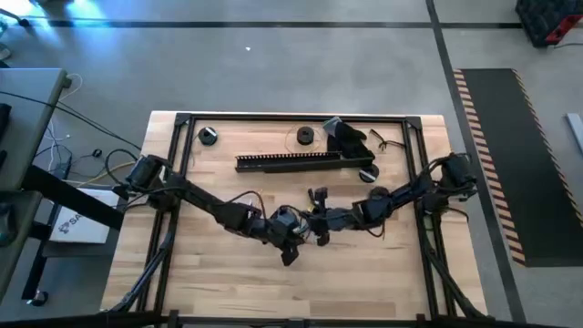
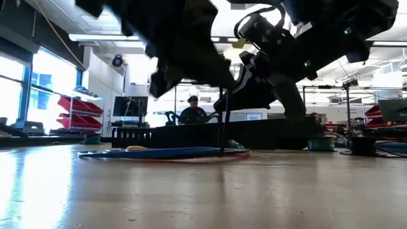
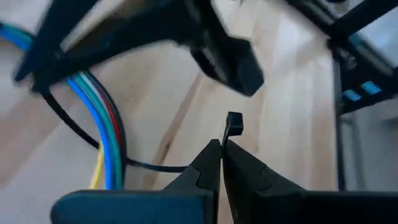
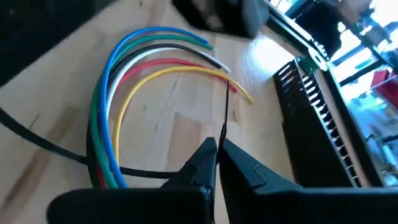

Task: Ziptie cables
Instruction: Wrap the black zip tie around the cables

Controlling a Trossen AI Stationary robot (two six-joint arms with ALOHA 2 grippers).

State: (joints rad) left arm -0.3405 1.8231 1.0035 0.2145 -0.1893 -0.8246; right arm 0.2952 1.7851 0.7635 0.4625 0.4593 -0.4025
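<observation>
The cables (image 4: 124, 81), a bundle of blue, green, white, red and yellow wires bent in a loop, lie flat on the wooden table near its middle (image 1: 314, 223). A thin dark ziptie (image 4: 62, 154) passes under and around the bundle (image 3: 106, 137). My two grippers meet just above the cables at the table's middle. My left gripper (image 3: 221, 148) is shut on the ziptie near its head. My right gripper (image 4: 217, 148) is shut on the ziptie's strip. In the low view the ziptie's strands (image 2: 222, 127) rise from the cables (image 2: 165, 152) up to the grippers. My left gripper pinches the ziptie just below its small square head (image 3: 234, 122) between its two fingertips; the head sticks out past the tips. The strip runs from there in a curve around the cables on the table. My right gripper pinches the ziptie's thin strip (image 4: 222, 127) between its two fingertips. The free end stands out straight past the tips, over the cable ends. The rest of the strip curves back around the bundle.
A long black slotted duct (image 1: 301, 162) lies across the table beyond the cables. Two black rolls (image 1: 208, 136) (image 1: 304, 137) and a dark heap (image 1: 351, 137) sit at the far edge. A black frame (image 1: 182, 118) rims the table. A person (image 2: 193, 111) sits in the room behind.
</observation>
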